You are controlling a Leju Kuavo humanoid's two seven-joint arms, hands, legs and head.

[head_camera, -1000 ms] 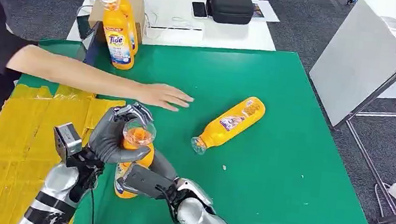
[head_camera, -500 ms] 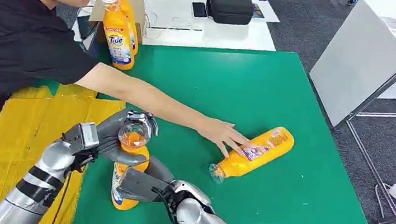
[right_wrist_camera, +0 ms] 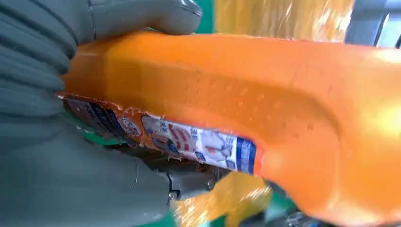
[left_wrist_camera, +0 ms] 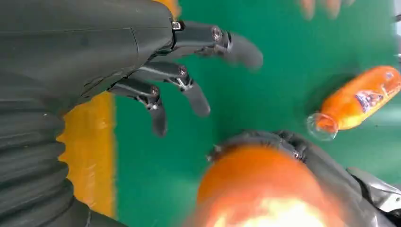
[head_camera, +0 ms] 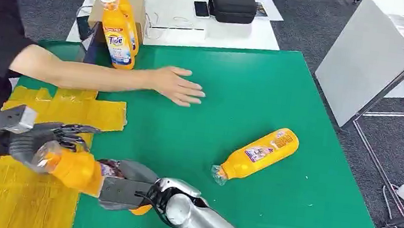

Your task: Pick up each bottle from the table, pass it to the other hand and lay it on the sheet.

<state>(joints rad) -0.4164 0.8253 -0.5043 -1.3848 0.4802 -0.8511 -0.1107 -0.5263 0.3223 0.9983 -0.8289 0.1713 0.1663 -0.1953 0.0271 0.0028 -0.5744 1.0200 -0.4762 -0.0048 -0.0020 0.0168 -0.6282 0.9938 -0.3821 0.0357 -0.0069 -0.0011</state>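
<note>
An orange plastic bottle (head_camera: 75, 169) with a printed label is held sideways in the right hand (head_camera: 122, 188); the left hand (head_camera: 41, 140) is spread. A second bottle (head_camera: 258, 154) is seen lying on the green mat (head_camera: 283, 89).

You see silver arms | left hand (head_camera: 41, 141) dark grey, ribbed cover, small screws | right hand (head_camera: 122, 188) grey

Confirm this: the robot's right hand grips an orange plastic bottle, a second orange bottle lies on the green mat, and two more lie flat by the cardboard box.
Not quite. In the head view the two orange plastic bottles by the cardboard box stand upright. The rest holds: the right hand grips an orange bottle, and another orange bottle lies on the green mat.
</note>
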